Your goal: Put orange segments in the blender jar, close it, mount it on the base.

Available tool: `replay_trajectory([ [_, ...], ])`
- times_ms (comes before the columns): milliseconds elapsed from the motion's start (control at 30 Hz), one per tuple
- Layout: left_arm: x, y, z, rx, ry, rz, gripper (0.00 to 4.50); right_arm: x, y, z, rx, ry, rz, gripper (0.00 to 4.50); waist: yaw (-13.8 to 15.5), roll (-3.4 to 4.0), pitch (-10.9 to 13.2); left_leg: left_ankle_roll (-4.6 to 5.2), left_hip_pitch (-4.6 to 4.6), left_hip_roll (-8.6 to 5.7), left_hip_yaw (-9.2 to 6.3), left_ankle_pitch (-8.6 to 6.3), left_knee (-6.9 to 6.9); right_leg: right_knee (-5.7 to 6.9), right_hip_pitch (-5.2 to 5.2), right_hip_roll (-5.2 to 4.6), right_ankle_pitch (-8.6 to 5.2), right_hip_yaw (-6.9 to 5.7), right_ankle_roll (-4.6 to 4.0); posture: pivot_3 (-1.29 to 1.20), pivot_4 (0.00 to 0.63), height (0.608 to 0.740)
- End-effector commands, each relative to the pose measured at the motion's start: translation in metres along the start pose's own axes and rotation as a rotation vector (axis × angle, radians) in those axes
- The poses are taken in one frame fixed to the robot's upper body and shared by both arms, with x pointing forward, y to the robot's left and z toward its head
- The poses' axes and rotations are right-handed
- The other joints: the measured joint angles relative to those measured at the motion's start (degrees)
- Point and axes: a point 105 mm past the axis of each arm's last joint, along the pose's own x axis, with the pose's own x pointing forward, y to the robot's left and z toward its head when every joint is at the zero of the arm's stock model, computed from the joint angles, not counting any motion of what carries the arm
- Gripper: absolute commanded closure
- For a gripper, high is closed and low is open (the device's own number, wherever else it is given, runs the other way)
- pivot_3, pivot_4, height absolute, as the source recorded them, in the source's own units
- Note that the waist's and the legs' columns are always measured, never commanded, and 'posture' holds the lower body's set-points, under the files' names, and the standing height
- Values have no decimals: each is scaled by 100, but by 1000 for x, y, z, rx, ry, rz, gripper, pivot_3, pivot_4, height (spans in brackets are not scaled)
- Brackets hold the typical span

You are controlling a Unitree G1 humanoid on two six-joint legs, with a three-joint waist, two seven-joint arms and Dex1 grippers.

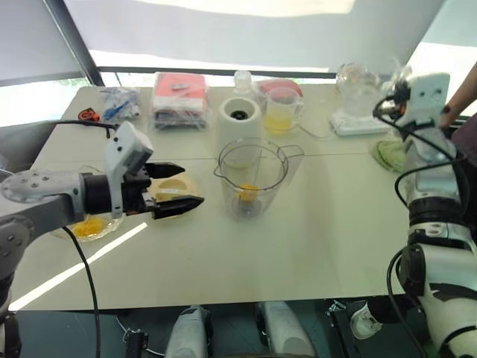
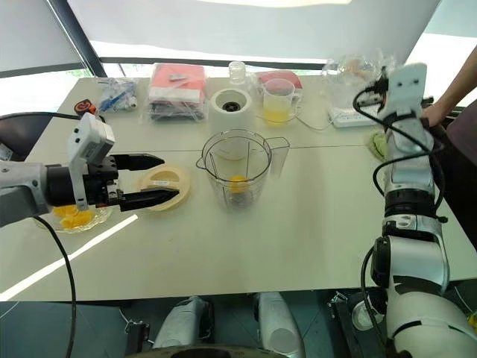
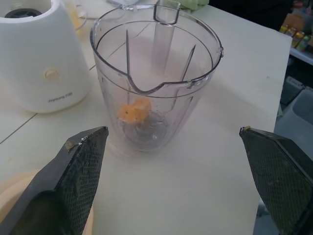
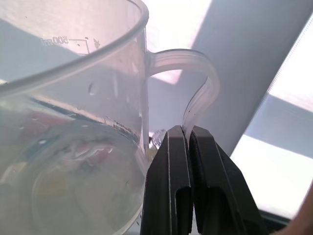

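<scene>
Plastic, clear and ribbed, makes up the jar [image 1: 252, 175], which widens upward to a pour spout and has a side handle. It stands upright near the middle of the counter [image 1: 313, 239]. One of the glossy orange segments [image 1: 247, 192] lies at its bottom by the dark blade, and the jar has no lid on it.

Just behind it stands the base [image 1: 238, 119], a smooth white cylinder with a round black socket in its top, apart from the jar.

The left hand [image 1: 188, 186] hovers beside the jar on the spout side with its two black, mesh-textured fingers spread wide and nothing between them. Under it a flat, round, cream-coloured disc [image 1: 173, 188] lies on the counter. Nearer the left edge a shallow glass bowl [image 1: 118, 222] holds more orange pieces.

The right hand [image 4: 188, 134] is raised at the far right, its fingers pressed together on the thin handle of a clear jug [image 4: 73, 122] with printed measuring marks.

A smaller jug of yellow juice [image 1: 282, 110] and stacked red packets [image 1: 179, 97] sit along the back.

The counter is matt and off-white, with a seam across it and a bright streak of sunlight at the left front. Pale blinds hang over the windows behind.
</scene>
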Motion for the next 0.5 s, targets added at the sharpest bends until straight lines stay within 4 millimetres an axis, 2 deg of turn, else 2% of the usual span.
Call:
replay_trajectory([
  [33, -2, 1, 9, 54, -15, 0, 0, 9, -2, 49, -51, -114, 44, 4470, 16, 0, 0, 0, -2, 0, 2, 0, 0, -1, -2, -1, -1, 1, -1, 0, 150, 740],
  [300, -8, 12, 8, 56, -10, 31, 0, 10, 34, 93, -140, -209, 226, 4470, 18, -1, 2, 0, -11, -2, 6, 0, 0, -5, -9, -9, -2, 2, -1, 0, 150, 740],
  [500, -7, 13, 4, 51, -13, 36, 0, -1, 57, 96, -291, -286, 307, 4470, 17, -1, 3, 0, -12, -1, 8, 0, -1, -3, -13, -9, -9, 2, -15, 0, 150, 740],
])
